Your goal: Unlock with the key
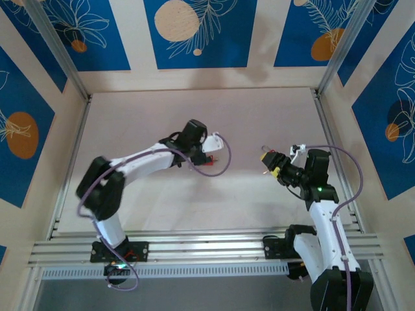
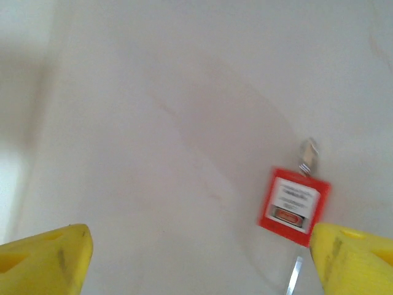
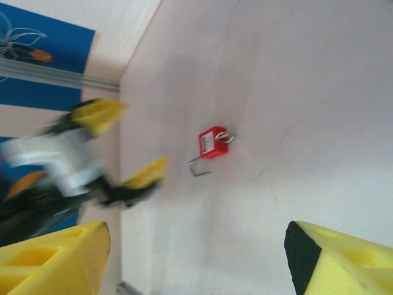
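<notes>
Padlock (image 2: 293, 206) lies flat on the table (image 1: 149, 110), about mid-table and well apart from every edge. Red body, white label facing up. The shackle (image 2: 295, 275) pokes out of one end. At the opposite end there's a small metal piece (image 2: 309, 150); key or ring, we cannot tell.

Left gripper (image 2: 196, 264) is released: fingers spread wide, nothing between them. In its wrist view the padlock sits just beside the finger (image 2: 353, 258) at the lower right. Not touching: the finger is well above it. From the right wrist the left arm is blurred, its two yellow tips apart, with the padlock just past the nearer one.

Right gripper (image 3: 196, 258) is also released: jaws wide, bare table between them, padlock well ahead of it.

Room: from above, we see the two grippers facing each other across a strip of open table. The far wall (image 1: 194, 78) and the side walls are well off from both. Slanted posts (image 1: 58, 48) stand at the far corners. A rail (image 1: 207, 246) runs along the near edge, behind both wrists.
</notes>
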Motion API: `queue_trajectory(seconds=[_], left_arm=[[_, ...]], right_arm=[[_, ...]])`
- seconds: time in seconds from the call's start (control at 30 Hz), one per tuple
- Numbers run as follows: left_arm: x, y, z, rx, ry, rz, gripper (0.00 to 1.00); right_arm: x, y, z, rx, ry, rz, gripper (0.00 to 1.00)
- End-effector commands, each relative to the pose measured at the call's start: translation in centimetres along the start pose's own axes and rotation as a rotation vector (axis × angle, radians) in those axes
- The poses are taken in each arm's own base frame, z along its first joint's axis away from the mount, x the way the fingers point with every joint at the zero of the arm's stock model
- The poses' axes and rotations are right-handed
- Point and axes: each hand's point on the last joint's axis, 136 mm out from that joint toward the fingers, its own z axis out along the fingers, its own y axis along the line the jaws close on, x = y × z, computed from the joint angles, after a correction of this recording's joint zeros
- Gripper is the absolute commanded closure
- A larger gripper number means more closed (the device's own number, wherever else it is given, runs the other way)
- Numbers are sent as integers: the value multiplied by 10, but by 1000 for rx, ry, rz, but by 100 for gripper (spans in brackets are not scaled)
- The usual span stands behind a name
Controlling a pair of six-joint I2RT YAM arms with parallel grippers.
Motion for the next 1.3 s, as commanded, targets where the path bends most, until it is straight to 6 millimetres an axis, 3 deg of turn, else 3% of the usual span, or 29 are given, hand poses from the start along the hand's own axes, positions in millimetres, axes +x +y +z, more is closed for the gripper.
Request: queue_trajectory(seconds=[0.0, 0.07, 0.13, 0.3, 0.43, 0.6, 0.77, 1.1, 1.27], left_arm=[[-35, 61, -66, -238, -191, -256, 9], [-33, 78, -92, -326, -243, -394, 9], [-25, 82, -111, -359, -272, -538, 9], [-11, 66, -126, -299, -314, -732, 9], [3, 58, -130, -284, -312, -854, 8], [7, 48, -126, -249, -319, -897, 8], [2, 48, -133, -227, -327, -900, 8], [4, 48, -132, -240, -312, -854, 8], [5, 46, -128, -234, -302, -849, 7]], right_arm=[[-17, -22, -1, 216, -60, -84, 25], [-26, -29, 4, 304, -69, -146, 26], [-40, -39, 8, 432, -79, -211, 26], [-70, -55, 33, 640, 8, -320, 26], [-87, -74, 49, 810, 110, -415, 26], [-92, -101, 74, 919, 289, -475, 26], [-92, -122, 95, 996, 461, -519, 36], [-81, -140, 108, 963, 549, -510, 37], [-91, -153, 102, 1043, 517, -544, 37]])
